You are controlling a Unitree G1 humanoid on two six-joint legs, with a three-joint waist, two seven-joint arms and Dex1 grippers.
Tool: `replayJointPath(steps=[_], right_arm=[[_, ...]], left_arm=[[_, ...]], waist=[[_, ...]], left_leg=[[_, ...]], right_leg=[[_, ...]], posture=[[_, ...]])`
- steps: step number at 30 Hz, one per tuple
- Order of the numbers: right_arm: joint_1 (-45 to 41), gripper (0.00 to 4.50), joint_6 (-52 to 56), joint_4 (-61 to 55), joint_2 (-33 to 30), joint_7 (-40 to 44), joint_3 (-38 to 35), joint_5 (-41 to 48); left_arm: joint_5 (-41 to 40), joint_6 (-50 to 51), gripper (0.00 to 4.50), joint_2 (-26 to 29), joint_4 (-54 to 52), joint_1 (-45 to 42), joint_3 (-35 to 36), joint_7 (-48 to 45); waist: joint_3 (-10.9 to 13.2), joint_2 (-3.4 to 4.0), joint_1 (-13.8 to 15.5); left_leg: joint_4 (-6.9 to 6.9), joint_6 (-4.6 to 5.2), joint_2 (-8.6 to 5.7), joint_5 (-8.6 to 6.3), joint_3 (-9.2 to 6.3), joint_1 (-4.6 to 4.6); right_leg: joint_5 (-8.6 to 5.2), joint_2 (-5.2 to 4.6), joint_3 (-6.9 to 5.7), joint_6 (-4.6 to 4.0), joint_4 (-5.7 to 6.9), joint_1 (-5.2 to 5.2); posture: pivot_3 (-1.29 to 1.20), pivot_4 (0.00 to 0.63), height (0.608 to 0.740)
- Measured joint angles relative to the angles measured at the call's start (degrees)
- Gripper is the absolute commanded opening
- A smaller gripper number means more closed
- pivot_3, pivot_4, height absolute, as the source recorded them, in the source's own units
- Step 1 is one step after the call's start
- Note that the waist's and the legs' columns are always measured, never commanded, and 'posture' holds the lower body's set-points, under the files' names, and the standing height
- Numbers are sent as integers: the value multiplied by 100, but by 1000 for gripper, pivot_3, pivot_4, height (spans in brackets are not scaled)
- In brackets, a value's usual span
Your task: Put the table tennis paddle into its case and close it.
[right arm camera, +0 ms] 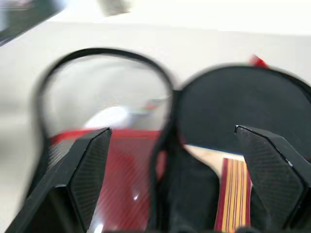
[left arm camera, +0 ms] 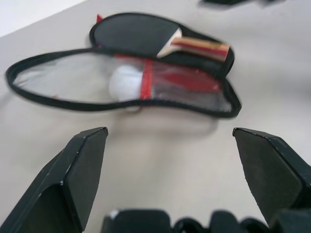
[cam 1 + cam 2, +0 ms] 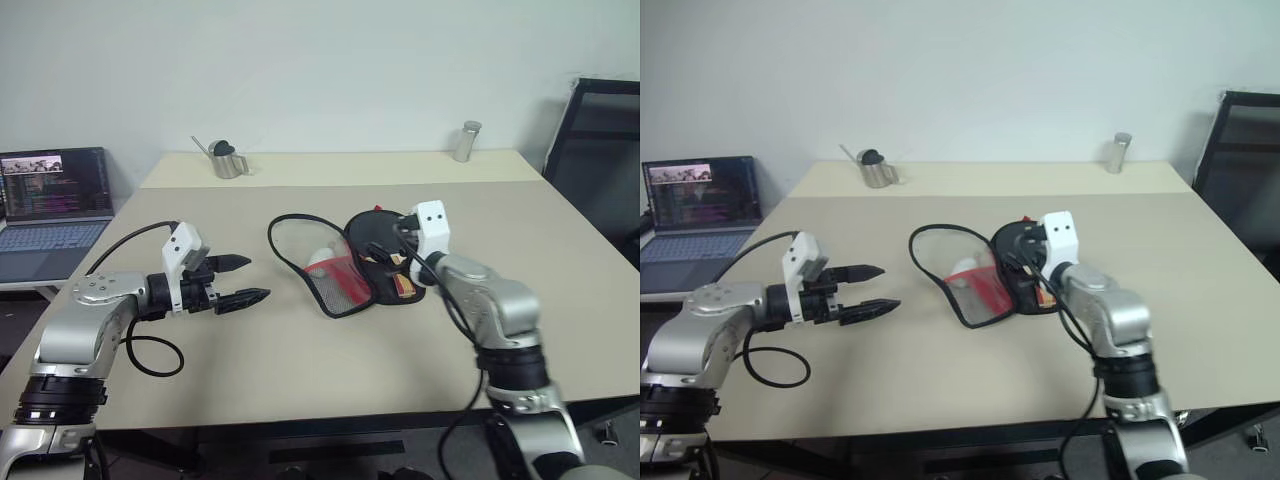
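Note:
The case (image 3: 335, 285) lies unzipped and spread flat on the table's middle, its see-through flap with the red lower part turned out to the left. In the black right half rests the table tennis paddle (image 3: 362, 230), black face up, with its light wood handle (image 2: 199, 46) pointing toward the near edge. A white ball (image 2: 124, 80) sits in the flap's pocket. My right gripper (image 3: 385, 258) hovers open just above the handle end, holding nothing. Well left of the case, my left gripper (image 3: 255, 278) is open, empty and pointing at the case.
A laptop (image 3: 55, 200) stands open on a side table at the far left. A small metal pitcher (image 3: 228, 160) and a metal cylinder (image 3: 466, 141) stand near the table's back edge. A black chair (image 3: 600, 150) stands at the right.

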Motion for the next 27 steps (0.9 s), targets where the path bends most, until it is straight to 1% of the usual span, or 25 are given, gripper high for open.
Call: replayJointPath(steps=[2,7,8,11,14,18,21,24,27], right_arm=[[111,4455,-34,-332,-628,631,59,212],[136,4455,-521,-435,-1483,1748,111,435],[134,4455,-557,-436,-1757,2091,108,556],[130,4455,-560,-448,-2209,2710,70,864],[129,4455,-588,-448,-2292,2885,55,919],[108,4455,-589,-443,-2255,2818,47,943],[100,4455,-589,-444,-2200,2746,45,966],[95,4455,-589,-447,-2158,2641,44,990],[63,4455,-586,-446,-2115,2480,39,995]], left_arm=[[46,-40,4500,-2,73,-25,-17,-16],[196,-248,4500,-65,359,-183,-194,-50],[226,-267,4500,-119,471,-243,-227,-66],[328,-278,4500,-253,800,-358,-286,-64],[520,-396,4500,-393,1145,-508,-495,-113],[856,-653,4500,-780,1989,-997,-766,-94],[1174,-1081,4500,-1174,2908,-1547,-950,-12],[1319,-1408,4500,-1625,3889,-2157,-995,39],[1661,-1859,4500,-1875,4767,-2665,-1166,70]], waist=[[0,-1,-2],[0,-1,-22],[1,0,-16],[0,-2,-15],[-1,-4,-14],[-1,-5,9],[0,-7,32],[1,-12,53],[2,-14,71]], left_leg=[[-1,0,0,0,2,1],[-3,0,-3,0,8,3],[-3,0,-3,0,10,2],[0,0,-4,-1,12,2],[2,-1,-3,-1,14,2],[5,-1,-5,-1,17,1],[6,0,-11,-1,21,-2],[9,0,-14,-1,24,-4],[8,0,-18,-1,29,-4]], right_leg=[[0,0,-4,0,-1,0],[1,7,-5,-1,-1,-3],[0,7,-7,-1,-1,-3],[1,7,-6,0,-3,-2],[1,6,-8,0,-1,-1],[1,6,-10,0,0,1],[2,5,-12,1,-1,1],[3,5,-15,2,-1,1],[3,6,-14,2,-1,0]], posture=[[0,150,740],[0,150,740],[0,150,740],[0,150,740],[0,150,740],[0,150,740],[0,150,740],[0,150,740],[0,150,740]])
